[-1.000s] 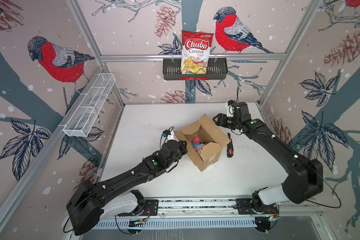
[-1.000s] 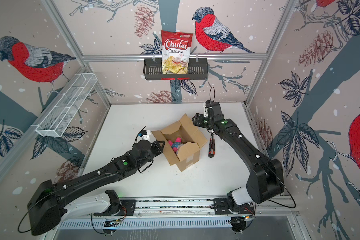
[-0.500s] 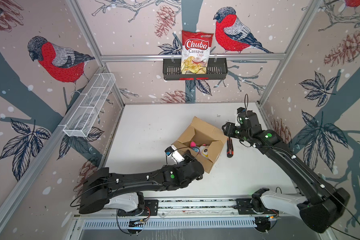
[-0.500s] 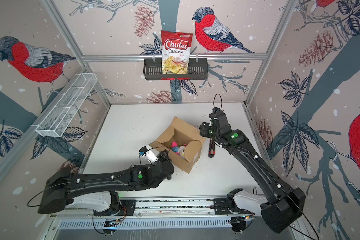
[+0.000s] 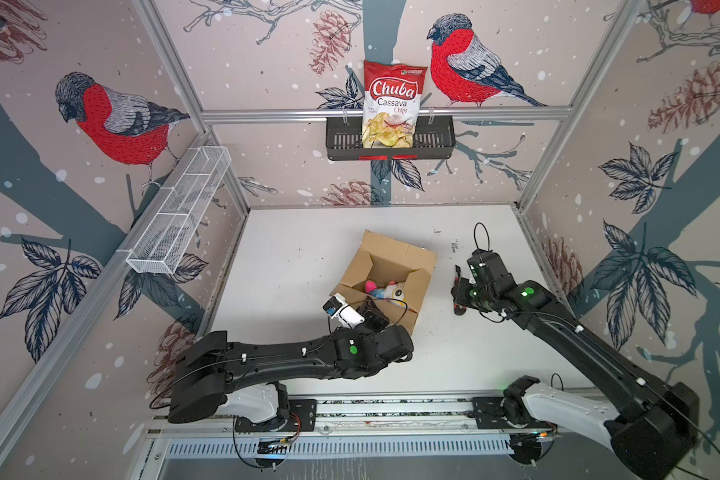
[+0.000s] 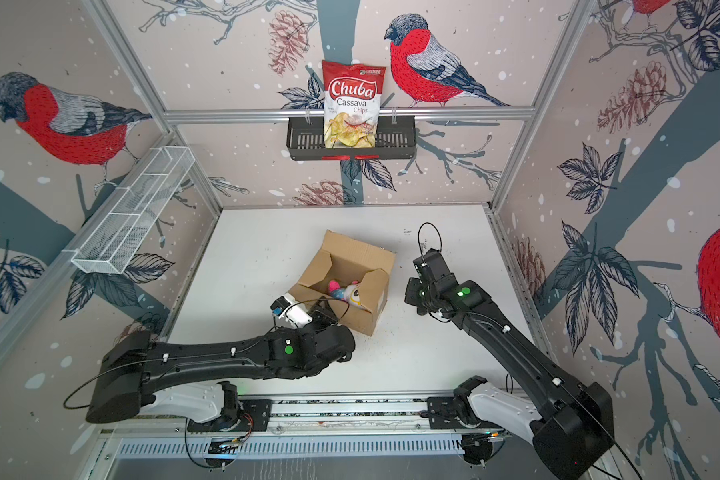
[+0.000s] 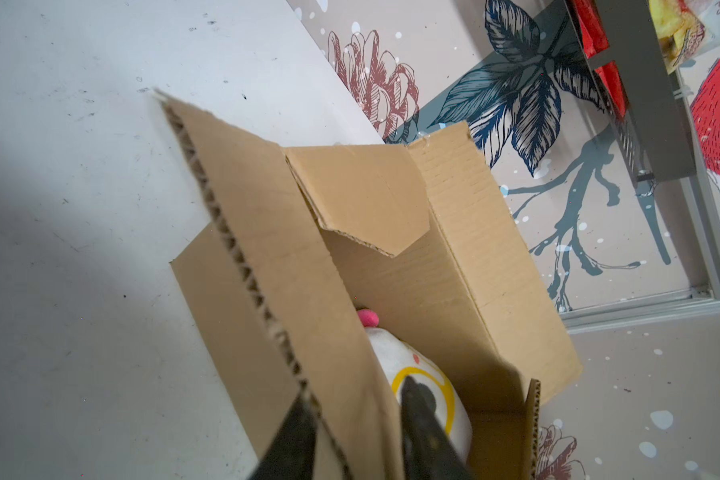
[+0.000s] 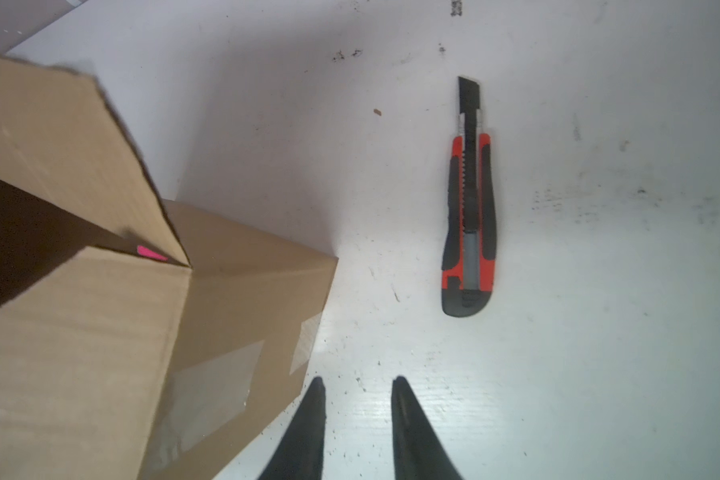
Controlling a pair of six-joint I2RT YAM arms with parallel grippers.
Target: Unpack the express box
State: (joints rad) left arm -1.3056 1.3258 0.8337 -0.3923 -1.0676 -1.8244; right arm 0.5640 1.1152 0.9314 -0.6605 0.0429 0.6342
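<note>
Open box at centre of bench, turned since a second ago. Left hand just unclamped, jaws parted astride near flap. Right hand off box, empty, jaws narrowly apart, near knife. Toy exposed: lift-out likely next.

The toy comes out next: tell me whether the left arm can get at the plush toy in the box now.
Probably yes. The express box is open on top, and the left gripper straddles its near flap, one finger above the plush toy.

left claw: swung round express box, parted astride near flap | right claw: drew back, narrowed
</note>
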